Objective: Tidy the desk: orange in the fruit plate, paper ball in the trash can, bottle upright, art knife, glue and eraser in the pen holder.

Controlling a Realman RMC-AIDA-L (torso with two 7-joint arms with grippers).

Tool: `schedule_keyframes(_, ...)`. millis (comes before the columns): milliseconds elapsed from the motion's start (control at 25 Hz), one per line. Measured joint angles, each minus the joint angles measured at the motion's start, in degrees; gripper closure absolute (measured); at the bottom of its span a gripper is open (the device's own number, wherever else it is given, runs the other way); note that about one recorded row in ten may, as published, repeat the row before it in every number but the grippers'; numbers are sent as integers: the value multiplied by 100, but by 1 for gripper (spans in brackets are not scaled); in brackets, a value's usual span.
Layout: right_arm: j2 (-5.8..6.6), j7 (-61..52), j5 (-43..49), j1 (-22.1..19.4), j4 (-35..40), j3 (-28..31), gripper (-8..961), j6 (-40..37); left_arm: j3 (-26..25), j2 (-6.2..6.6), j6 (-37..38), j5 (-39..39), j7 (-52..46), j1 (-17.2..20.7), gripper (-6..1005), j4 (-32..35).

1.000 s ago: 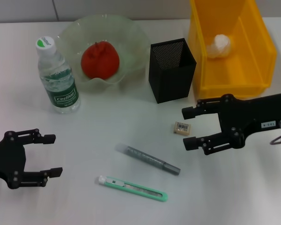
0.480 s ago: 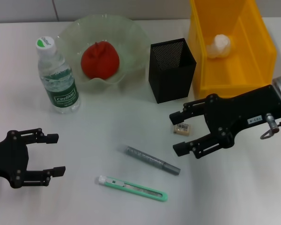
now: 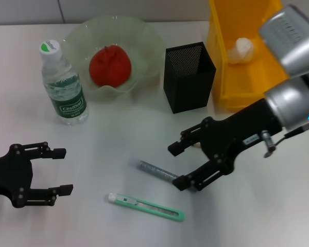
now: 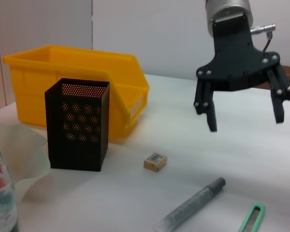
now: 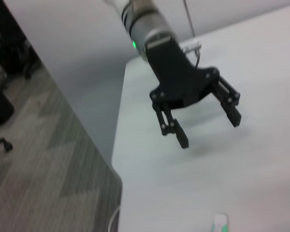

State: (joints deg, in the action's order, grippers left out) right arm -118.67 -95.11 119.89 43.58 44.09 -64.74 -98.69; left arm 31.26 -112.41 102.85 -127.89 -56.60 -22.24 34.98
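The right gripper (image 3: 177,165), jaws spread, has moved from the eraser (image 4: 155,161) to above the glue stick (image 3: 166,175); the left gripper (image 3: 62,171) idles open.

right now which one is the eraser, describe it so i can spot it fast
Start at the black mesh pen holder in front of the yellow bin. On the table just beside its base lies the eraser, a small tan block with a printed label on top. The glue stick and green art knife nearby are long and thin.
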Motion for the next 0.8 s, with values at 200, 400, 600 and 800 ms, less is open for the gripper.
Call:
schedule_keyframes(200,-55,-34,-8,148,-55,-361,144,317,127,4,0,-18,0,-24,201,0)
schedule_keyframes(400,-90,26,-335,249,-99,-959,144,704,236,20,11,-19,0,-44,201,1)
schedule_keyframes(600,-94,80,-899,327,-83,-1825,145,1054,243,30,10,-18,0,-46,201,1)
schedule_keyframes(800,-95,79,-1083,438,-96,-2175,145,1187,250,38,8,-17,0,-45,201,0)
